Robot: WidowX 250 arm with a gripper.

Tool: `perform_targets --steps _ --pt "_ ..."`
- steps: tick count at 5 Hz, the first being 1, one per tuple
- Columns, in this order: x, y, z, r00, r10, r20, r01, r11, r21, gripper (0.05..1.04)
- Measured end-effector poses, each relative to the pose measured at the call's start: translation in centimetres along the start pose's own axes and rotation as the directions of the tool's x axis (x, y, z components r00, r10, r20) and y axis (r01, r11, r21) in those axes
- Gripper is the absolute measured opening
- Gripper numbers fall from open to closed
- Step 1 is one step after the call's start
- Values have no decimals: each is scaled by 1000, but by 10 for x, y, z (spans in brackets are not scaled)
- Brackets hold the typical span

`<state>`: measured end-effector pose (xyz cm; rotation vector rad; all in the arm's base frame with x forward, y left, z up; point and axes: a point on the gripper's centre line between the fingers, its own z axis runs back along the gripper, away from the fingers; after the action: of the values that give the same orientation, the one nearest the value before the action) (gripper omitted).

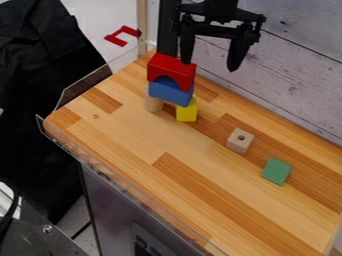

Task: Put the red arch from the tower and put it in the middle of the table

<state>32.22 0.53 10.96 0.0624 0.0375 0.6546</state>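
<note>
The black gripper (210,57) hangs near the top of the view, above and a little right of the tower, its two fingers pointing down and spread apart with nothing between them. The red arch (172,69) lies on top of the tower, on a blue block (170,91). Below the blue block stand a natural wood cylinder (153,103) at left and a yellow block (187,111) at right. The tower stands on the wooden table (133,142), toward its back left part.
A natural wood cube with a hole (240,141) and a green block (276,171) lie right of the tower. A whitewashed plank wall (300,75) runs along the table's back edge. A clear panel (83,87) borders the left end.
</note>
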Motion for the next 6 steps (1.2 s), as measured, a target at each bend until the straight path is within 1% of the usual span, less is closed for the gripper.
perform_targets --steps 1,2,3,4,5,6 --pt "5 8 9 975 214 56 -213 977 -32 999" --pt "15 19 8 902 421 91 -418 907 -56 999" --pt "14 26 8 846 523 102 -514 851 -103 999" --pt "16 34 4 808 581 97 -566 812 -141 999" --pt "18 37 -5 776 627 64 -609 772 -181 999" --pt "23 38 -5 733 678 52 -657 725 -208 1000"
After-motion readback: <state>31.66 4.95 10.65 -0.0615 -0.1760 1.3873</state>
